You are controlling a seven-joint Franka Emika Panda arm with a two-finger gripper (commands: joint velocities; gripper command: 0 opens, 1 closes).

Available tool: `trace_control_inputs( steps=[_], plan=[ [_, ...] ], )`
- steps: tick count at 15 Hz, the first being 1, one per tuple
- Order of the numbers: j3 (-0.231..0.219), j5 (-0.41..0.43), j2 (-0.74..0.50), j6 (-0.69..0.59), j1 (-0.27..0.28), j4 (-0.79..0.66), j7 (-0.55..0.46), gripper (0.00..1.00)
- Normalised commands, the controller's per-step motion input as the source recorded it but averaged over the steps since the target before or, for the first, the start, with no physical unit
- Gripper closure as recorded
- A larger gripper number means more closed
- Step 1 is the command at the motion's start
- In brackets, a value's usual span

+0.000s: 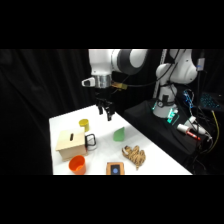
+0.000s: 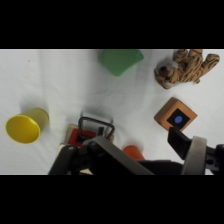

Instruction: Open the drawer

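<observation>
Claw (image 1: 106,111) above drawer (image 1: 72,143), no legible writing

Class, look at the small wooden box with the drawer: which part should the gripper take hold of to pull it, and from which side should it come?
Probably the black loop handle on the drawer front. It sticks out from the box toward the green block, leaving a gap for a finger. The gripper should come down from above, on that open side.

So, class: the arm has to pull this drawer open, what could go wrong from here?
1. The gripper hangs above the table, off the black handle; a slightly off descent could miss that small loop.
2. The yellow cup stands close behind the wooden box and may get knocked.
3. Nothing seems to hold the box, so pulling might drag it along.
</observation>
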Motion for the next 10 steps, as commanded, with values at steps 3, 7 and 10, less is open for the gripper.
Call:
trace_control_inputs(
  steps=[3, 7, 10],
  plan=[
    [0.022, -0.019, 0.13, 0.05, -0.028, 0.14, 0.15, 0.0],
    [-0.016, -0.142, 0.33, 0.18, -0.029, 0.34, 0.35, 0.0],
    [-0.072, -0.311, 0.34, 0.23, 0.011, 0.34, 0.45, 0.0]
  ],
)
